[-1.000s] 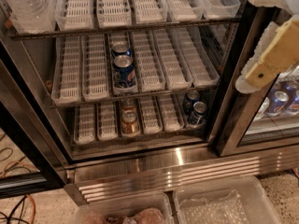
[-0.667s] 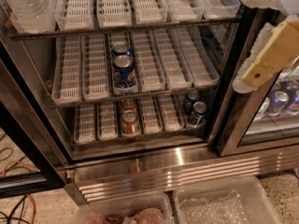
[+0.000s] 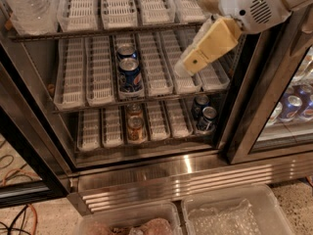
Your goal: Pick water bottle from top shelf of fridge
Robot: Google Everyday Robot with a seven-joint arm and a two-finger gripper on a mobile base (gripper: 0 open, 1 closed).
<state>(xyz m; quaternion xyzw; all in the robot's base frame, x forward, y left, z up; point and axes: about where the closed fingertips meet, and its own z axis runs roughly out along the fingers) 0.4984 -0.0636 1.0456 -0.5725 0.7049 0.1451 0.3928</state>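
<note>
Water bottle stands at the left end of the top shelf. The gripper hangs well to the right, and it is open. This looks like the approach, and the next move calls for a leftward reach.

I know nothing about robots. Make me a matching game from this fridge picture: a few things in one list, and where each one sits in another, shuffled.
Things:
1. water bottle
2. blue cans
3. orange can
4. gripper

Places:
A. middle rack
B. top shelf, far left
C. upper right of the view, well away from the bottle
D. bottom rack

Pairs: 1-B, 2-A, 3-D, 4-C.
</note>
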